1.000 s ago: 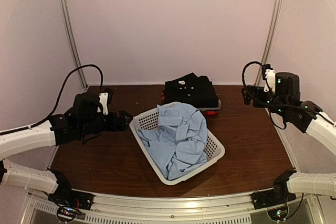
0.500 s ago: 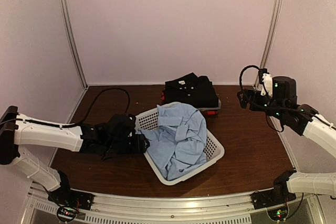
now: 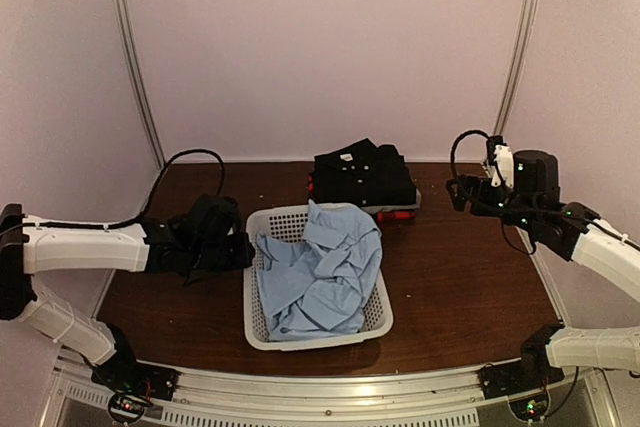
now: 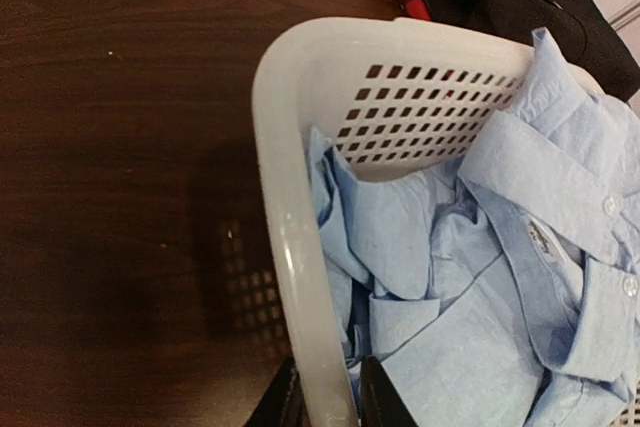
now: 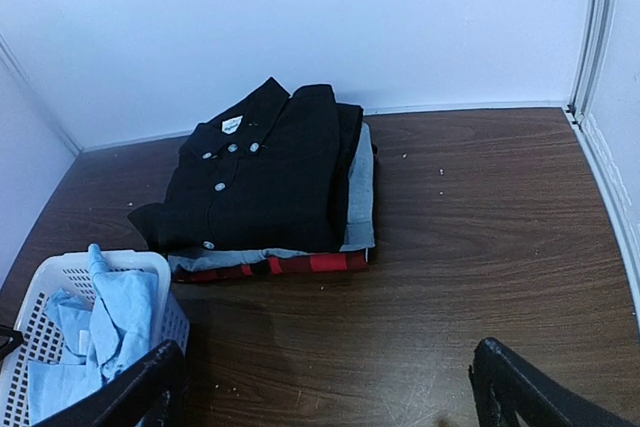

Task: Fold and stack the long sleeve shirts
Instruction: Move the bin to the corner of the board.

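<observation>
We see the left claw [image 4: 330, 387] shut on the basket [image 4: 275, 147]. In the left wrist view the white rim runs between its two fingers [image 4: 285, 402], one outside the mesh wall and one inside, both pressed to it. From above, that arm reaches in low from the left and meets the basket at its left rim.

The basket stands on the table [image 3: 470, 277], near the front edge and about midway between the arms. The blue shirt [image 4: 480, 277] lies crumpled inside it, unfolded, collar and buttons showing. Part of the cloth rises over the far rim.

Behind the basket, toward the back wall, we find the folded stack. The black shirt [image 5: 260, 172] is on top with its collar and white buttons up. The grey shirt [image 5: 362, 197] peeks out under it on the right side, and the plaid shirt [image 5: 300, 264] is at the bottom, showing as a red strip along the near edge. The stack sits just beside the basket's far right corner; we cannot tell whether they touch.

The right claw [image 5: 330, 367] hangs over the right side of the table, spread wide and holding nothing, pointed at the stack and well apart from it
</observation>
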